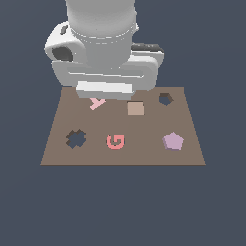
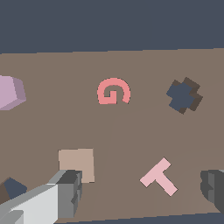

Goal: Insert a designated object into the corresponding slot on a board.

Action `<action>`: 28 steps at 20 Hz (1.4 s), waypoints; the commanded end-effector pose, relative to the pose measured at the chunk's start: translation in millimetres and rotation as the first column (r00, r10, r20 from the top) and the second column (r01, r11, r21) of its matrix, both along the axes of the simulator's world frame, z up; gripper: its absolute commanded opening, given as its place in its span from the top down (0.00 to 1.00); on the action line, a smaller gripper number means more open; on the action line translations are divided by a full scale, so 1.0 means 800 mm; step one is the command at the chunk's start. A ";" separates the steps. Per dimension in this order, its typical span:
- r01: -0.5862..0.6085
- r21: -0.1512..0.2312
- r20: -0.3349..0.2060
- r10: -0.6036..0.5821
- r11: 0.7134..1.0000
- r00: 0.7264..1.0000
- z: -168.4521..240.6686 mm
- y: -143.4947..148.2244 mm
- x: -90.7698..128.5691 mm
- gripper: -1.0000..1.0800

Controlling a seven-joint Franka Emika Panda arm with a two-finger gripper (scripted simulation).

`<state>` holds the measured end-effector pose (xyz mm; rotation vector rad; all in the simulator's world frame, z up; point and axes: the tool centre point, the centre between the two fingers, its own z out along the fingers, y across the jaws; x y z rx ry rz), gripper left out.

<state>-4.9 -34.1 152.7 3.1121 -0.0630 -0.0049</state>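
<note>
Gripper [image 2: 140, 192] apart, empty, above board's [image 1: 57, 153] far edge. Lilac pentagon [image 1: 173, 141] at 4 o'clock on board; slot [image 1: 165, 99] at 1 o'clock. Centre over pentagon, descend w/ fingers square to flats.

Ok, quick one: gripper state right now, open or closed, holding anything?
Gripper: open and empty, fingers spread wide above the board; the lilac pentagon block lies untouched.

The arm's gripper [image 2: 140, 192] hangs with its fingers [image 2: 65, 194] spread apart, holding nothing.
</note>
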 end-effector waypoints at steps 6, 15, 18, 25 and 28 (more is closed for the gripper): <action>-0.009 0.002 0.000 0.009 1.000 1.000 -0.006 0.009 0.005 0.04; -0.065 0.011 0.000 0.065 0.998 0.998 -0.042 0.072 0.037 0.04; -0.093 0.015 0.001 0.093 0.996 0.996 -0.059 0.103 0.052 0.04; -0.161 0.024 0.002 0.161 0.987 0.987 -0.099 0.180 0.084 0.04; -0.181 0.026 0.003 0.181 0.983 0.983 -0.111 0.203 0.093 0.04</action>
